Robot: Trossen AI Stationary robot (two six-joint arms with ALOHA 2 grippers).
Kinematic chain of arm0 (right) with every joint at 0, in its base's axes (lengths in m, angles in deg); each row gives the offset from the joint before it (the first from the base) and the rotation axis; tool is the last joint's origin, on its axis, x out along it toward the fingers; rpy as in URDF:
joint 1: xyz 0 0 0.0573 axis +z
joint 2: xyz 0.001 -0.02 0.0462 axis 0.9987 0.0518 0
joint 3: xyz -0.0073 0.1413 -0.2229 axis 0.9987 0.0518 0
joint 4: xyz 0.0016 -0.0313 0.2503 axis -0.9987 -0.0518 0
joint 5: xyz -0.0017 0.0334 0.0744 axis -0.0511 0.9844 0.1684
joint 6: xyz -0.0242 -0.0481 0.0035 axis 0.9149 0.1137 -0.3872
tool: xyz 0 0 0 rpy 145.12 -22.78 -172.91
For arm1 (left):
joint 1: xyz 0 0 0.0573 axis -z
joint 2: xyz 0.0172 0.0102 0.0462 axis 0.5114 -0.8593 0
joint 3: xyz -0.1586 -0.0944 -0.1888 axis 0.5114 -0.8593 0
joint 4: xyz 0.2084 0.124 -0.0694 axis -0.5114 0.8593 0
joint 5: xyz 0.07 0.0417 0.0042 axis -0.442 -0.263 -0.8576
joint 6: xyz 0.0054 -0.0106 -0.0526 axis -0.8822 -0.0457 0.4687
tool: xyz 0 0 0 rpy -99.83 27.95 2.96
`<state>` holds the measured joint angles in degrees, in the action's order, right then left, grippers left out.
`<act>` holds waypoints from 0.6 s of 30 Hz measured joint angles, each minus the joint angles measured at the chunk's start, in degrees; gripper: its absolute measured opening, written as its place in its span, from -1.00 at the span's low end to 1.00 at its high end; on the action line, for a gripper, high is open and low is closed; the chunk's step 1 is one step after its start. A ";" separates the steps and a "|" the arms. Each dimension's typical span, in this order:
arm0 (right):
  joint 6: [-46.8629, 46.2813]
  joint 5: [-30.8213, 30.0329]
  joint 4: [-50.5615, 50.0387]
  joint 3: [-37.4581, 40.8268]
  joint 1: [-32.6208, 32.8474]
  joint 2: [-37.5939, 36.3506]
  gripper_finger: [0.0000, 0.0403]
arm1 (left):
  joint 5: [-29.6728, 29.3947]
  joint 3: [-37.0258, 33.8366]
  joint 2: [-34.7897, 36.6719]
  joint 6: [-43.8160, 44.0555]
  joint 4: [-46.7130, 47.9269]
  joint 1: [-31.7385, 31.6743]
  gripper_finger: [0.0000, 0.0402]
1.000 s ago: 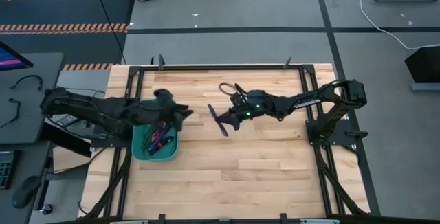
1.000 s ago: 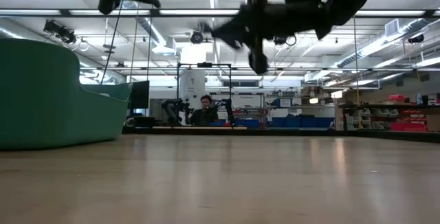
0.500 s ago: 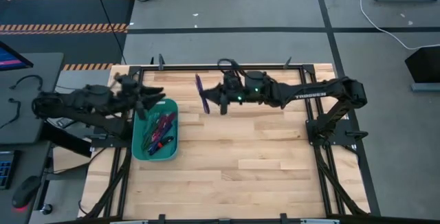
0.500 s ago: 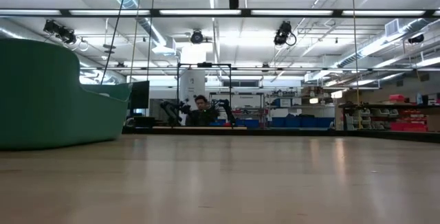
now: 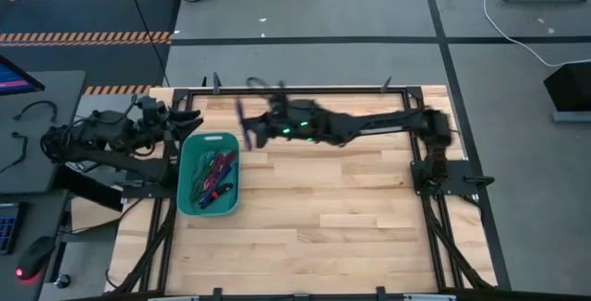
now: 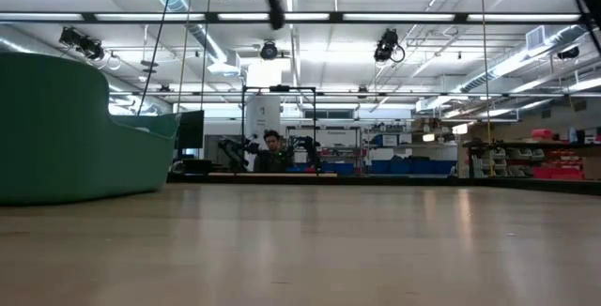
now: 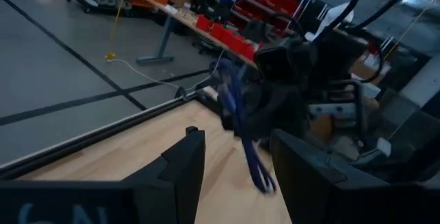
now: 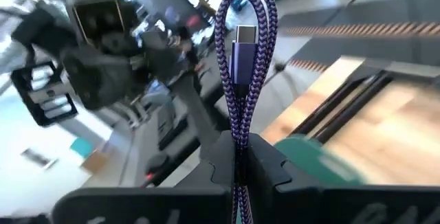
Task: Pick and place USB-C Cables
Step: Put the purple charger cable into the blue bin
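Note:
My right gripper (image 5: 247, 130) reaches across to the table's far left part, just beyond the far end of the teal tray (image 5: 208, 138), and is shut on a purple braided USB-C cable bundle (image 5: 241, 121). In the right wrist view the gripper (image 8: 240, 147) shows the cable's loop and plug (image 8: 244, 45) standing out past the fingers. Several more cables (image 5: 212, 176) lie in the tray. My left gripper (image 5: 191, 116) is open and empty at the table's far left corner; its wrist view (image 7: 237, 140) faces the purple cable (image 7: 240, 124). My right gripper pinches the purple cable bundle between its two fingers at a point along the doubled strands (image 8: 240, 138). The looped end (image 8: 244, 4) with the plug sticks out beyond the fingertips. The bundle is lifted clear of the table and the tray.
The teal tray (image 6: 56, 128) stands at the table's left side, its wall tall in the low view. Bare wood (image 5: 351, 209) covers the middle, right and near parts. The black frame rails (image 5: 305, 89) run along the far edge. A person sits far off in the room (image 6: 272, 151).
My right gripper has carried the purple cable from the table's middle toward the left and far edge, rising out of the low view's centre. My left gripper has drawn back from over the tray to the far left corner.

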<state>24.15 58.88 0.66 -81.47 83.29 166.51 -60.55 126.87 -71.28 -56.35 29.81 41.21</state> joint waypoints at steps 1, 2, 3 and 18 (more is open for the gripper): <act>-0.93 0.80 0.05 -2.31 0.03 2.53 -0.91 | 0.00 -0.02 0.20 0.03 0.74 0.00 -0.14; -2.14 1.86 -0.16 -4.46 0.10 5.02 -0.91 | -0.03 -0.02 0.26 0.05 0.89 0.00 -0.14; -3.46 2.41 0.15 -6.92 0.26 7.74 -0.91 | -0.06 -0.02 0.31 0.03 0.69 0.00 -0.14; -12.50 8.12 -0.12 -28.94 4.45 31.89 -0.86 | 0.01 -0.02 0.27 2.43 0.73 0.03 -0.14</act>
<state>11.64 67.00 0.55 -110.41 87.75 198.40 -60.54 126.84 -71.01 -53.92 30.54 41.24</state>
